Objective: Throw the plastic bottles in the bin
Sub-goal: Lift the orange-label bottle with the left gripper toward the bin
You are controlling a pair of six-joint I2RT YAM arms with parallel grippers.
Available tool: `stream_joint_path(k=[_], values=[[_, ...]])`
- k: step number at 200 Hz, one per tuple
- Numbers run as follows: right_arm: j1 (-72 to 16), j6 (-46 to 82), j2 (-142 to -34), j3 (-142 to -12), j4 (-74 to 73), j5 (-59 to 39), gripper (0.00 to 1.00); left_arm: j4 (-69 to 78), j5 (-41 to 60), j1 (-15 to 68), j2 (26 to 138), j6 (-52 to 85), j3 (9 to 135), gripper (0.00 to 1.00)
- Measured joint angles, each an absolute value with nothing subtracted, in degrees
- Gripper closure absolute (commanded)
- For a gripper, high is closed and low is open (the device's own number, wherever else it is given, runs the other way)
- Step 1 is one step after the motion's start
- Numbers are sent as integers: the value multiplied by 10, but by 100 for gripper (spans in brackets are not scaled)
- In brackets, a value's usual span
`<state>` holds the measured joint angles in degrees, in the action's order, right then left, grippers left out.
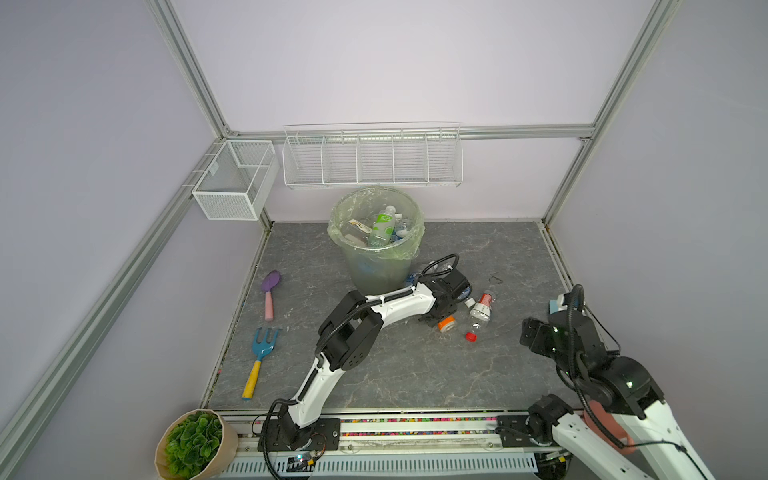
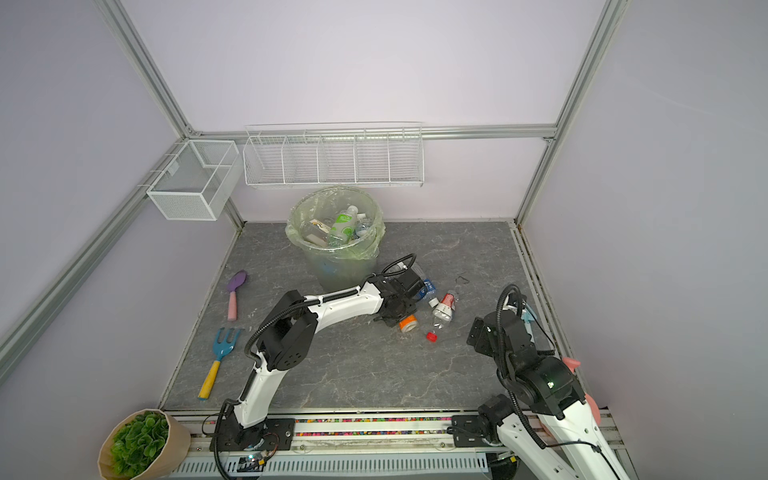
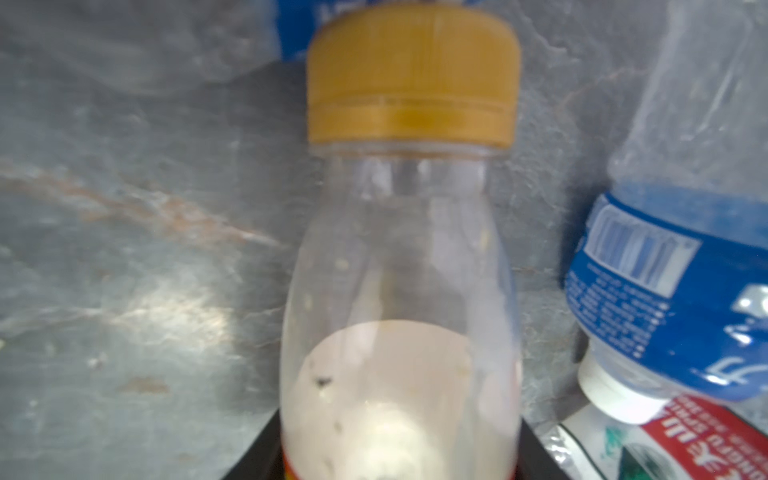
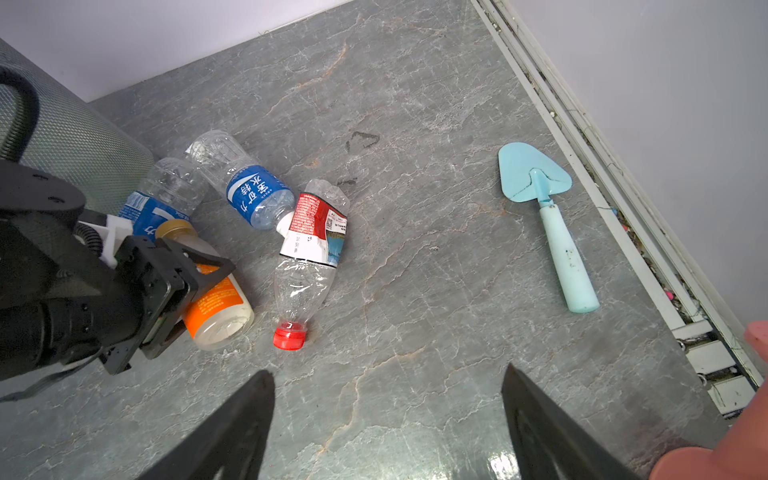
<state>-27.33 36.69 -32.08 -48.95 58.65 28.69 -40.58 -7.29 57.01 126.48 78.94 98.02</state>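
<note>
A clear bottle with an orange label and yellow cap point(image 3: 399, 249) lies on the grey table point(image 1: 395, 374) in front of the bin point(image 1: 370, 270). My left gripper point(image 4: 195, 282) is shut on the body of this bottle point(image 4: 216, 303), one black finger on each side. Two blue-labelled bottles point(image 4: 257, 193) point(image 4: 153, 203) and a crushed red-labelled bottle point(image 4: 313, 232) lie close by. The bin holds several bottles, one with a green label point(image 1: 382, 226). My right gripper point(image 4: 386, 415) hovers open over bare table at the right, holding nothing.
A purple trowel point(image 1: 270, 291) and a blue fork point(image 1: 262, 353) lie at the table's left edge. A pale blue shovel point(image 4: 548, 216) lies by the right rail. White wire baskets point(image 1: 372, 158) point(image 1: 237, 178) hang on the walls. A potted plant point(image 1: 193, 444) stands front left.
</note>
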Motion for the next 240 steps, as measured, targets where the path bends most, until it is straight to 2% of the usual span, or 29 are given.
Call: stream_joint_path(k=[15,55,75,85,148,205,240], values=[[-273,367,-320,-489,587,287,12,-401,-76,571,1254,788,963,71],[-271,367,-319,-489,587,287,12,-432,-102,584,1239,779,950,79],[-271,369,-318,-489,587,287,12,-468,-129,601,1239,769,960,91],[-271,370,-318,-489,587,286,12,-487,-140,610,1239,764,970,100],[-271,376,-306,-489,588,287,12,-551,-185,635,1239,727,1013,100],[-271,383,-298,-489,593,284,12,-616,-237,660,1238,666,1116,100],[-271,384,-294,-489,594,283,12,-628,-271,677,1220,630,1123,100]])
